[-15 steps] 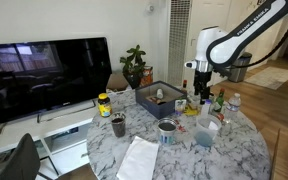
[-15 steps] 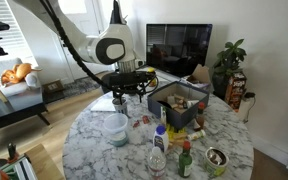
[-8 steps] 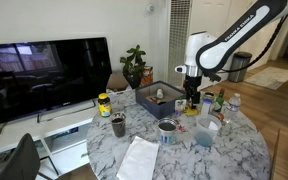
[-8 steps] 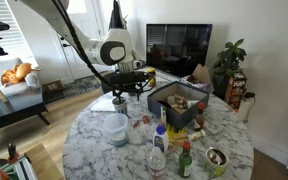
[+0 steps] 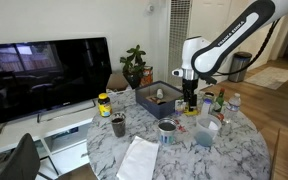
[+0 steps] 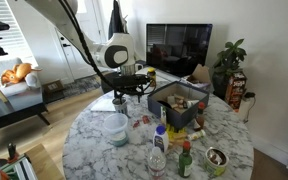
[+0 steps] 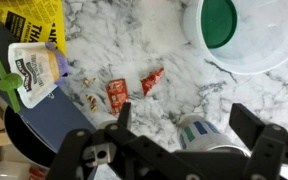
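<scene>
My gripper (image 7: 187, 122) is open and points down at the marble table (image 7: 174, 45). Between its jaws, in the wrist view, lies a white can (image 7: 202, 133) with green and blue stripes; the fingers stand apart on either side and do not touch it. Just beyond it lie red sauce packets (image 7: 117, 93). A white bowl (image 7: 234, 30) with a green inside sits further off. In both exterior views the gripper (image 5: 190, 100) (image 6: 131, 95) hangs low over the table beside a dark bin (image 5: 156, 99) (image 6: 178, 102).
A white pouch with a green cap (image 7: 34, 70) stands against the dark bin (image 7: 44, 135) beside a yellow bag (image 7: 29, 14). Bottles (image 5: 221, 102), a tin (image 5: 168, 130), a dark cup (image 5: 118, 125) and white paper (image 5: 138, 158) crowd the table. A TV (image 5: 44, 72) stands behind.
The arm has carried the gripper sideways toward the dark bin and slightly lower over the table. The jaws stay open. The objects on the table have not moved.
</scene>
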You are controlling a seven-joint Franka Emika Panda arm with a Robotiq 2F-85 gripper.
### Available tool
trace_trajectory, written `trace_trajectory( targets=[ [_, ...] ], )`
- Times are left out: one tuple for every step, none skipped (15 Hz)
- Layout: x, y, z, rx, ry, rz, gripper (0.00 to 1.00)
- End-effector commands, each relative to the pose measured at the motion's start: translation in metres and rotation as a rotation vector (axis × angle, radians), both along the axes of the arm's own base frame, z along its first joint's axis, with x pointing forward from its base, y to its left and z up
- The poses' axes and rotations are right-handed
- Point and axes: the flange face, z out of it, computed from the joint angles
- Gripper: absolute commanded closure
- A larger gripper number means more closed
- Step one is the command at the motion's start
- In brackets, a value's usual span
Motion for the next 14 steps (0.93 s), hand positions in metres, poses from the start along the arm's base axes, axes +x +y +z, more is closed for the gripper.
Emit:
trace_trajectory(
  targets=[
    [0.018, -0.001, -0.021, 0.025, 0.014, -0.025, 0.00],
    [0.024, 0.000, -0.029, 0.040, 0.026, -0.025, 0.00],
    [0.030, 0.000, -0.037, 0.050, 0.034, -0.027, 0.00],
    [0.035, 0.000, -0.045, 0.059, 0.038, -0.025, 0.00],
    [0.041, 0.001, -0.054, 0.064, 0.049, -0.025, 0.00],
    [0.047, 0.001, -0.064, 0.067, 0.050, -0.032, 0.00],
    [0.054, -0.002, -0.073, 0.058, 0.045, -0.044, 0.00],
    [0.060, -0.005, -0.081, 0.067, 0.057, -0.054, 0.00],
    [0.065, -0.009, -0.089, 0.063, 0.060, -0.059, 0.00],
    [0.070, -0.015, -0.096, 0.062, 0.068, -0.063, 0.00],
    [0.073, -0.019, -0.103, 0.061, 0.077, -0.058, 0.00],
    [0.076, -0.023, -0.110, 0.060, 0.086, -0.064, 0.00],
    [0.079, -0.025, -0.117, 0.063, 0.097, -0.069, 0.00],
    [0.082, -0.026, -0.125, 0.063, 0.104, -0.068, 0.00]
  ],
)
